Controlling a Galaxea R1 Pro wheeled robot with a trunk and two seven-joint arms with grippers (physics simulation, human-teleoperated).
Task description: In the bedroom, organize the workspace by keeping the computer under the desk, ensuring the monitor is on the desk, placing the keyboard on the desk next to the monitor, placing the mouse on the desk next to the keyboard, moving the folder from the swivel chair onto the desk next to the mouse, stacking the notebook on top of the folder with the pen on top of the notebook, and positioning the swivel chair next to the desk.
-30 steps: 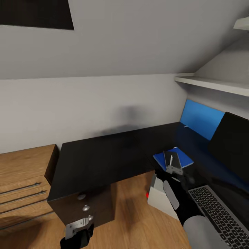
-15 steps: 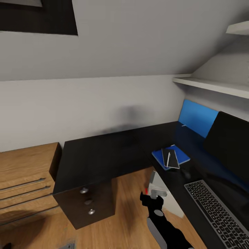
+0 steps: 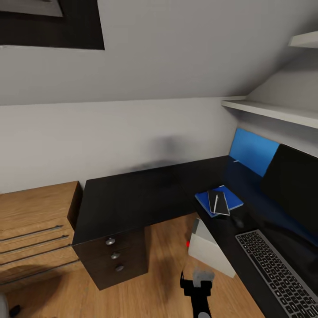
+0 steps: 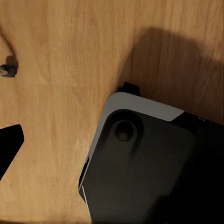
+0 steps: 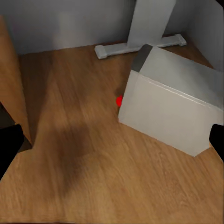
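The black desk (image 3: 132, 198) runs along the wall and turns right. On it a blue folder (image 3: 234, 201) carries a dark notebook (image 3: 221, 203) with a whitish pen (image 3: 215, 203) on top. Past them stand the black monitor (image 3: 291, 181) and the keyboard (image 3: 278, 269). Against the black top I cannot make out the mouse. The grey computer (image 3: 210, 249) (image 5: 172, 107) sits on the floor under the desk, red light showing. My right gripper (image 3: 198, 279) (image 5: 112, 140) hangs open and empty, low before the computer. My left gripper (image 4: 112, 144) faces the floor, open and empty. The swivel chair just shows at the bottom left of the head view.
A black drawer unit (image 3: 115, 256) with silver knobs stands under the desk's left end, beside a wooden dresser (image 3: 35, 221). A white shelf (image 3: 269, 108) and a blue panel (image 3: 254, 152) are on the right wall. The desk's white leg (image 5: 149, 23) stands behind the computer. My dark base (image 4: 149, 172) is under the left wrist.
My right gripper has drawn back from the notebook and pen on the folder and dropped to floor level in front of the computer. The left gripper has left the head view. The camera shifted slightly.
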